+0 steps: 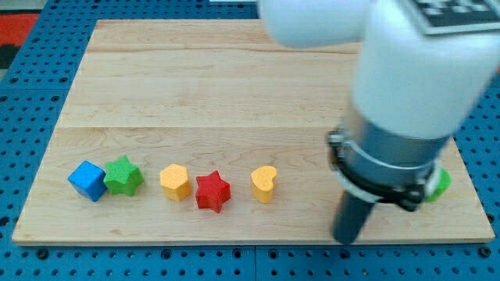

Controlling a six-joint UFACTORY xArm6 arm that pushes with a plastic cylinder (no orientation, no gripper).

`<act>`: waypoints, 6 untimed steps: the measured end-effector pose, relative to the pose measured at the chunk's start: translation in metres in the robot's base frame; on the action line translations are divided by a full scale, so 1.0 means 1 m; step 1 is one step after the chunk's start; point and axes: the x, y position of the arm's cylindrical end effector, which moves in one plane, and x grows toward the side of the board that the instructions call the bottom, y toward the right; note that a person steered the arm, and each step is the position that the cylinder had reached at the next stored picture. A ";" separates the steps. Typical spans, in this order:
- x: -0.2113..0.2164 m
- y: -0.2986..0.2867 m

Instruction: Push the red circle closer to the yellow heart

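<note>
The yellow heart (264, 183) lies near the view's bottom, right of centre on the wooden board (234, 86). No red circle shows; the only red block in sight is a red star (212, 191), just left of the heart. My tip (345, 240) sits near the board's bottom edge, about a hand's width right of the heart and touching no visible block. The arm's white and grey body (406, 101) hides much of the board's right side.
A blue cube (87, 180) and a green star (123, 176) touch at the bottom left. A yellow block (176, 182) sits between the green star and the red star. A green block (439, 185) peeks out behind the arm at the right edge.
</note>
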 end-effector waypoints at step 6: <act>-0.052 -0.026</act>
